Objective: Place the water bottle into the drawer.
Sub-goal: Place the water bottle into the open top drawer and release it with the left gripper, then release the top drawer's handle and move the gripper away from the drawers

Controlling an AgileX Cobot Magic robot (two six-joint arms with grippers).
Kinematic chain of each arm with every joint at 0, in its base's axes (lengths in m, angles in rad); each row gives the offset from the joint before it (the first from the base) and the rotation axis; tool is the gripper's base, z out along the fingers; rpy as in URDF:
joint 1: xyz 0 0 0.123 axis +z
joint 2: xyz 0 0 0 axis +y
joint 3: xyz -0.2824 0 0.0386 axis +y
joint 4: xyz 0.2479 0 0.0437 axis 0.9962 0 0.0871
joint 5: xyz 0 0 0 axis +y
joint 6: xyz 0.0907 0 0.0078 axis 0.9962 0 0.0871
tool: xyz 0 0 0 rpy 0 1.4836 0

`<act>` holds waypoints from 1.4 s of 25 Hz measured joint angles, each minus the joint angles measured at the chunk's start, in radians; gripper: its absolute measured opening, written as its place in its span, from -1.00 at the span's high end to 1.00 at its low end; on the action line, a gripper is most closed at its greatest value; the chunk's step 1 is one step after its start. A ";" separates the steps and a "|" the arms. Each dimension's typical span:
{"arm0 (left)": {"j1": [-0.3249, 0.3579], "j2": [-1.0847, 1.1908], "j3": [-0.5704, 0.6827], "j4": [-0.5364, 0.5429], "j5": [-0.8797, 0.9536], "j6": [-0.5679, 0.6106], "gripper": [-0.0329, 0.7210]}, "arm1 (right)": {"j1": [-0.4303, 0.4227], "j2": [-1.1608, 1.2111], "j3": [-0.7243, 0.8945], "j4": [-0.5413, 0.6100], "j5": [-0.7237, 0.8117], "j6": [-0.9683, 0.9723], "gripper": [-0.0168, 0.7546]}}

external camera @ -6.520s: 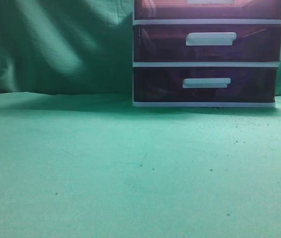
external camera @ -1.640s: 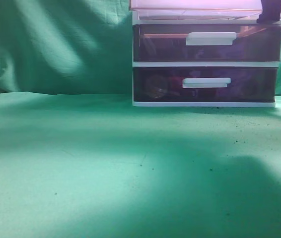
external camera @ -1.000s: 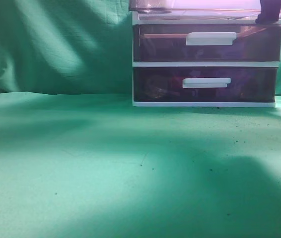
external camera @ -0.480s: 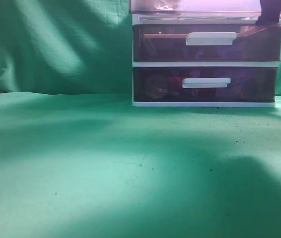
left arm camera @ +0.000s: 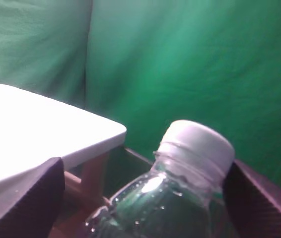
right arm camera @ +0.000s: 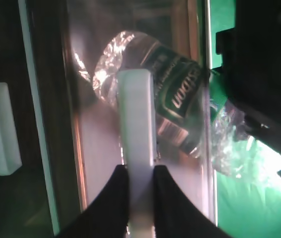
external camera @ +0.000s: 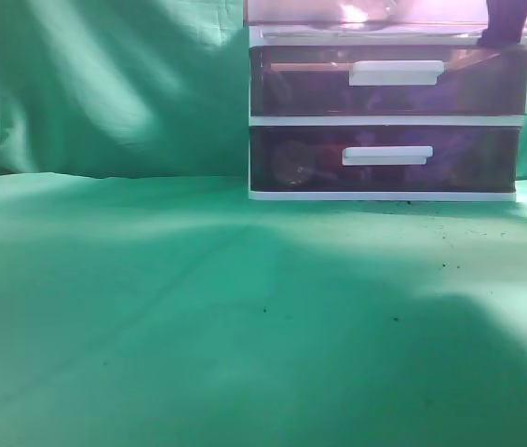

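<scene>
My left gripper (left arm camera: 143, 198) is shut on a clear water bottle (left arm camera: 180, 188) with a white cap; its black fingers flank the bottle. The bottle hangs above the open purple drawer (left arm camera: 88, 178), beside the unit's white top. In the right wrist view my right gripper (right arm camera: 140, 191) is shut on the drawer's white bar handle (right arm camera: 136, 124), and the bottle (right arm camera: 177, 99) with its green label shows through the drawer's translucent front (right arm camera: 96, 163). In the exterior view only the pulled-out drawer's bottom edge (external camera: 375, 14) shows at the top, with a dark finger (external camera: 506, 23) at its right.
Two darker purple drawers (external camera: 389, 84) with white handles sit shut below in the white-framed unit (external camera: 385, 120). Green cloth covers the table (external camera: 198, 326) and hangs behind as a backdrop (external camera: 105, 84).
The top drawer was shut 6.5 s ago and now stands pulled out. A bright glint seen through the drawer bottom has moved right, from near its left end toward its middle.
</scene>
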 joint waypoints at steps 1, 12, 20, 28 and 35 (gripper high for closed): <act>0.000 0.021 -0.029 -0.018 -0.009 0.000 -0.67 | 0.000 0.000 0.000 0.000 0.000 0.010 0.71; -0.017 0.068 -0.069 -0.011 -0.069 -0.012 -0.67 | 0.002 0.000 0.000 0.000 0.004 0.039 0.71; -0.005 -0.130 -0.069 0.618 -0.119 -0.330 0.76 | 0.002 0.000 0.000 0.000 0.003 0.019 0.71; 0.117 -0.246 -0.069 0.679 -0.411 -0.663 0.91 | 0.006 0.000 -0.012 0.030 0.003 -0.143 0.71; 0.232 -0.246 -0.067 0.679 -0.688 -0.785 0.91 | -0.031 0.013 -0.118 0.032 0.095 -0.172 0.71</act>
